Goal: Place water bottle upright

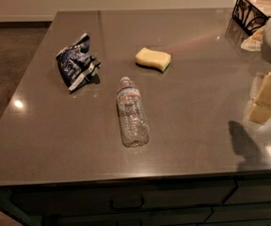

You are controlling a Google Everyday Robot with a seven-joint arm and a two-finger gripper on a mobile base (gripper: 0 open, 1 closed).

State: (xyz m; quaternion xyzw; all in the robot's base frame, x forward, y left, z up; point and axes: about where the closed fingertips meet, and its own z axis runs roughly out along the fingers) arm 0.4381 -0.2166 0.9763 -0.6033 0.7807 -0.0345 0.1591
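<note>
The water bottle (132,115) is clear and ribbed, with a white cap and a thin reddish band near the shoulder. It lies on its side near the middle of the grey table (46,140), cap pointing away toward the far edge. My gripper (265,100), pale yellow, hangs over the table at the right edge of the camera view. It is well to the right of the bottle, is not touching it, and holds nothing that I can see. Its shadow falls on the table below it.
A crumpled blue-and-white snack bag (76,62) lies left of the bottle. A pale yellow sponge (153,59) lies just beyond the bottle. A black wire basket (253,11) stands at the far right corner. The table's front edge is near, with drawers below.
</note>
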